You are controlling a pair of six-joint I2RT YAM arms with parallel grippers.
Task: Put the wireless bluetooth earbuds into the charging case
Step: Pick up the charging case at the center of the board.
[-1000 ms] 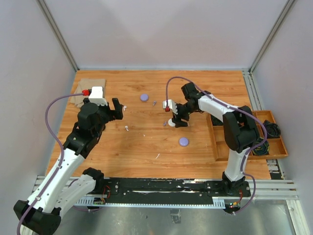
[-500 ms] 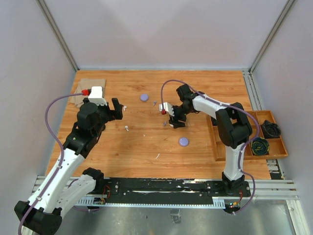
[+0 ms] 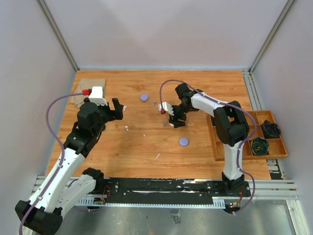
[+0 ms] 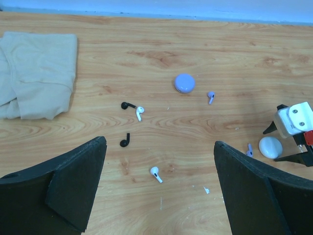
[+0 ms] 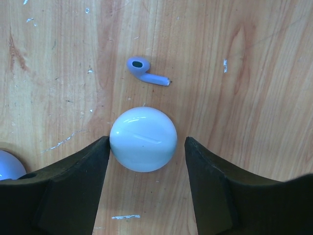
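— So, clamped on anything yet?
— No: straddling the white case (image 5: 143,139) with the right gripper (image 3: 177,121), touching one side, gapped on the other; spread wide with the left gripper (image 4: 159,147), holding nothing
— And where to find the earbuds (image 4: 125,141)?
— Loose on the table (image 4: 161,44); closest, just beyond that case, the pale purple earbud (image 5: 145,72). Probably featherlight, hard, slippery; better pinched across the bulb than the stem
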